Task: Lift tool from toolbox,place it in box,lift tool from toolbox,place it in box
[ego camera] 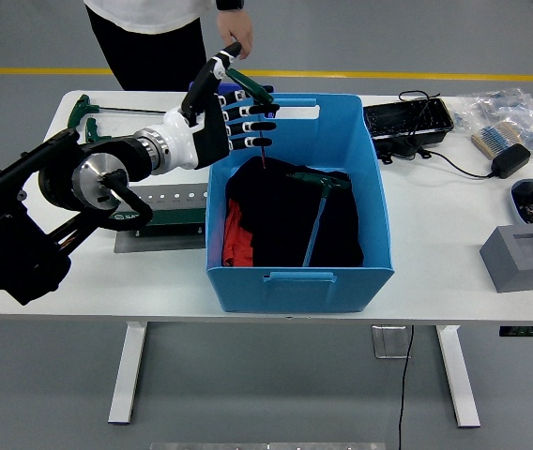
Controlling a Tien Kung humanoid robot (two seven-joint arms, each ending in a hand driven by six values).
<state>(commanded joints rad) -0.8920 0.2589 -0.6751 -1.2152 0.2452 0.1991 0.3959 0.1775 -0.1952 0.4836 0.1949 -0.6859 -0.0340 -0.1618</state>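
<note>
The left hand (pixel 234 108) reaches in from the left and hangs over the far left part of the blue box (pixel 299 277). Its fingers (pixel 259 125) are curled around a green-handled tool (pixel 251 86), whose thin shaft points down into the box toward the black cloth (pixel 276 220). A second tool (pixel 315 217), a green T-handle wrench, lies on that cloth inside the box, with a strip of red cloth (pixel 234 236) showing at the cloth's left edge. The toolbox (pixel 159 208), a green case with a row of holes along its top, sits on the white surface (pixel 435 244) just left of the box, partly behind the forearm. More green-handled tools (pixel 86 111) lie at the far left corner. A person (pixel 154 37) stands at the far side, one hand (pixel 234 37) hanging just above the robot's fingers. To the right of the box are a black tray (pixel 407 119), a power adapter (pixel 510 159) and a grey block (pixel 522 258). The right arm is not visible.
</note>
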